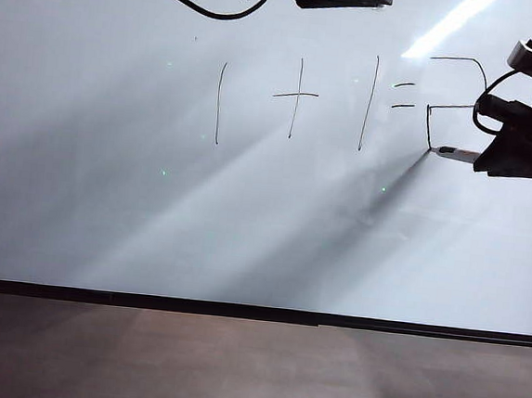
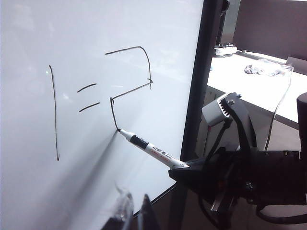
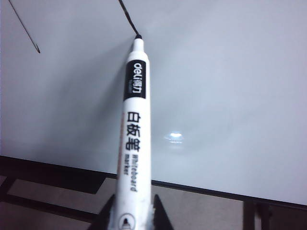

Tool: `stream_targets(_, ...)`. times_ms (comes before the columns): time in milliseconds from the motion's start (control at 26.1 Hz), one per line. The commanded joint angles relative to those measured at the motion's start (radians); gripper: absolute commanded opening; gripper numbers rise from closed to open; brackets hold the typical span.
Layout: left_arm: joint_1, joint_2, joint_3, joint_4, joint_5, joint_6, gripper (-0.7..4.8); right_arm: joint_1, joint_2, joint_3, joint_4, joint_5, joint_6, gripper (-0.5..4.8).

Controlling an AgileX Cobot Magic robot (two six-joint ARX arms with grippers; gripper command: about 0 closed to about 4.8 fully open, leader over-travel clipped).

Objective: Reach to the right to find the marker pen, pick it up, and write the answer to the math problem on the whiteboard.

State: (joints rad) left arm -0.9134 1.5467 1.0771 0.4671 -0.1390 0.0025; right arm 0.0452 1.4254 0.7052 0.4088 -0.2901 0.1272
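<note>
The whiteboard [image 1: 246, 216] fills the exterior view. On it stands the math problem [image 1: 296, 94] in thin black strokes, one plus one equals. Right of the equals sign is the answer [image 1: 451, 106], an angular figure with a top bar, a right curve, a slanted bar and a short downstroke. The marker pen [image 1: 456, 153] has its dark tip on the lower end of that downstroke [image 2: 116, 128]. My right gripper [image 3: 133, 211] is shut on the marker pen's white barrel [image 3: 134, 129], at the board's right edge [image 1: 482, 158]. My left gripper [image 2: 134, 211] is shut and holds nothing, higher than my right gripper.
A thin black frame [image 1: 256, 312] borders the board, with a brown surface [image 1: 233, 364] below it. A dark arm part and a black cable [image 1: 199, 9] hang at the top edge. Past the board's right frame [image 2: 196, 96] stands a white table [image 2: 249, 86].
</note>
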Motion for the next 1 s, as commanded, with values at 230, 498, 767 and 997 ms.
stream_targets(230, -0.001, -0.004, 0.005, 0.008, 0.004, -0.003, 0.27, -0.006, -0.004, 0.003, 0.014, 0.029, 0.004, -0.06)
stream_targets(498, -0.001, -0.005, 0.005, 0.008, 0.004, -0.003, 0.27, -0.039, -0.006, 0.003, 0.014, 0.030, 0.004, -0.06)
stream_targets(767, -0.001, -0.005, 0.005, 0.008, 0.004, -0.003, 0.27, -0.099, -0.023, 0.003, 0.014, 0.026, 0.004, -0.06)
stream_targets(997, -0.001, -0.005, 0.005, 0.005, 0.004, -0.003, 0.27, -0.161, -0.042, 0.003, 0.015, 0.025, 0.004, -0.06)
